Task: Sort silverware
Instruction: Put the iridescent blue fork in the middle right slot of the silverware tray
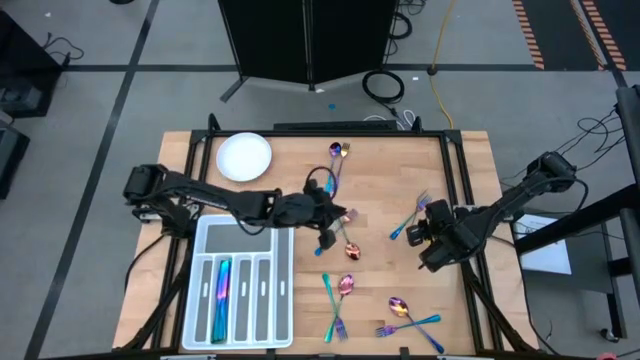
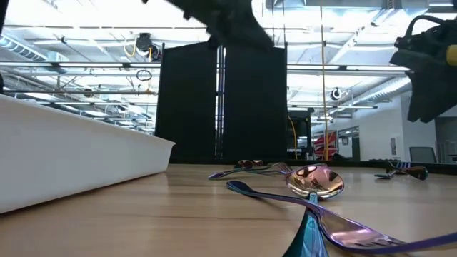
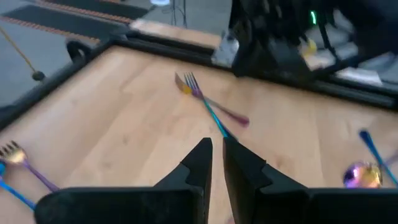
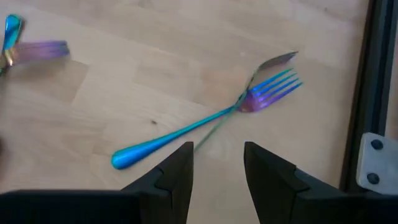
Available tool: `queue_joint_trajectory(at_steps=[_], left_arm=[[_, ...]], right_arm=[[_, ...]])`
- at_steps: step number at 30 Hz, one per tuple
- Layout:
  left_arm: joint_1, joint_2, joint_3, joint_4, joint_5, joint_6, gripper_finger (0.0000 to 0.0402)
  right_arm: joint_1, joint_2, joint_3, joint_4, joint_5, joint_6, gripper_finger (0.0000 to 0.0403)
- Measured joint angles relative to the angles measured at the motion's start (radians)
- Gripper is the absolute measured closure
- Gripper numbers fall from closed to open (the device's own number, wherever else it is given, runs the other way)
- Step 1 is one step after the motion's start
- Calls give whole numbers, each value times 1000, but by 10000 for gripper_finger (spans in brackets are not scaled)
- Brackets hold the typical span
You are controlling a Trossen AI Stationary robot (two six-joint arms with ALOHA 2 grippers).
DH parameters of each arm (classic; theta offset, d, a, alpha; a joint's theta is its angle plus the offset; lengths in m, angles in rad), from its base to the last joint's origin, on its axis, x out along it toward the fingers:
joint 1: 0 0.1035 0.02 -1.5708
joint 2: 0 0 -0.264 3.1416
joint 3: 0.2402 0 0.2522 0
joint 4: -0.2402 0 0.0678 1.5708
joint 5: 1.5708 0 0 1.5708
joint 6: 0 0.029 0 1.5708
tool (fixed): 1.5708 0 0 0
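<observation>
- Over the middle of the table, your left gripper hangs with its fingers nearly together, a thin gap between them and nothing in it.
- Near the right edge, your right gripper hovers with its fingers spread apart, empty, just beside a blue fork that lies crossed over another fork.
- On the wood, you have silverware scattered: a spoon close to the left gripper, a pair near the back edge, a fork and spoon toward the front, and a crossed group at the front right.
- At the front left, your tray holds two pieces in one slot.
- Behind the tray, you see a white plate.
</observation>
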State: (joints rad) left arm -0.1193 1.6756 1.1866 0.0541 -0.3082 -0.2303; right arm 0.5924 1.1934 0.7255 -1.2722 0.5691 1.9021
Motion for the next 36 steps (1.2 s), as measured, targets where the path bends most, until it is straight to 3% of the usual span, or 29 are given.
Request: queue_joint_trajectory(at_steps=[11, 16, 21, 36], left_arm=[[-68, -7, -37, 36, 16, 20, 362], [-87, -7, -37, 34, 17, 31, 362], [-98, -7, -37, 34, 17, 35, 362], [-97, -7, -37, 35, 17, 36, 362]], right_arm=[[-189, -3, -11, 54, -103, -3, 273], [-233, -1, -97, 236, -105, -32, 273], [-259, -1, -205, 330, -97, 6, 273], [-293, -2, -346, 598, -64, -6, 273]])
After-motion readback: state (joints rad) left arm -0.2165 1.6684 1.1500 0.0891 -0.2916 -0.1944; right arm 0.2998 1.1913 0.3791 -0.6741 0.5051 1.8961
